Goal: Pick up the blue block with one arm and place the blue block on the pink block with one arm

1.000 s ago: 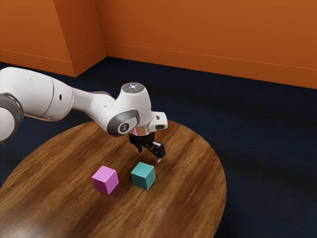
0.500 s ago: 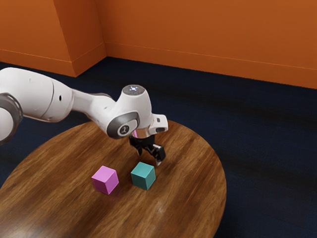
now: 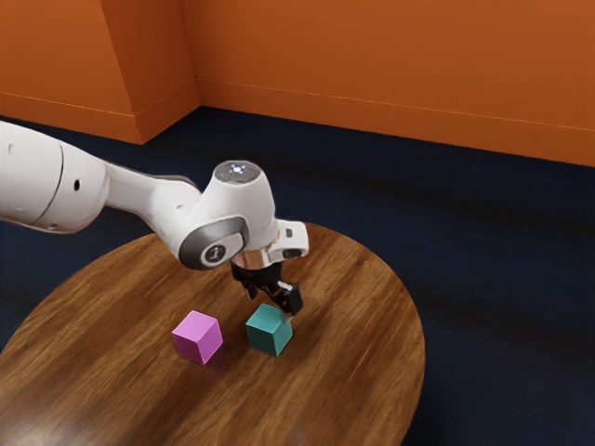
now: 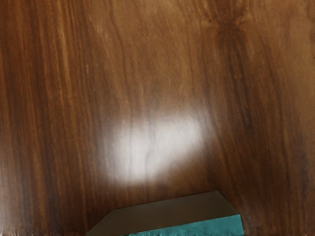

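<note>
Both steps remain: the fingers (image 3: 275,299), apart, hover just above the blue block (image 3: 270,333), mid-bench (image 3: 372,307) and just beside the pink block (image 3: 197,336) (nothing gripped yet).

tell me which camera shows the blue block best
The exterior view: the blue block sits whole on the table, three faces showing, beside the pink block and just below the end effector. The wrist view catches a thin teal strip of it, just under the hand.
</note>
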Robot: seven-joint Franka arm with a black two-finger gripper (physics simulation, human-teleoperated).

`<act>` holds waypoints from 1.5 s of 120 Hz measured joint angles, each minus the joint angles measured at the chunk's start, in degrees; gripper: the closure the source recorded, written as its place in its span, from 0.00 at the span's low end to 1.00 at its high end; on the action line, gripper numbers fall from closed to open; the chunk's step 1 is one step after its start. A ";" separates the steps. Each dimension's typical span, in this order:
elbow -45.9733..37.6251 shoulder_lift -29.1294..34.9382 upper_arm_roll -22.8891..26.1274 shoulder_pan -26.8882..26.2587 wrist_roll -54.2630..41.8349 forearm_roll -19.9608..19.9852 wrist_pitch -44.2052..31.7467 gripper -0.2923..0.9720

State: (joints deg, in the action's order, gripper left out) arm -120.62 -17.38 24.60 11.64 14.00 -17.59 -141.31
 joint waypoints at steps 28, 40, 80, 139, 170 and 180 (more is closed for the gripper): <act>0.15 -1.35 -0.13 0.51 0.20 0.54 -1.68 0.23; 0.12 -1.37 -0.16 0.65 0.47 1.59 -1.90 0.23; -1.20 -0.85 0.01 0.68 0.66 2.86 -1.79 0.23; -2.20 -1.06 0.01 0.68 0.34 3.20 -2.21 0.23; -1.83 -2.44 -0.05 0.73 0.30 3.26 -2.89 0.23; -1.85 -2.41 -0.07 0.76 0.29 3.26 -2.98 0.23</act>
State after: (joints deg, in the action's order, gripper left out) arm -122.47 -19.79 24.52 12.39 14.29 -14.33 -144.29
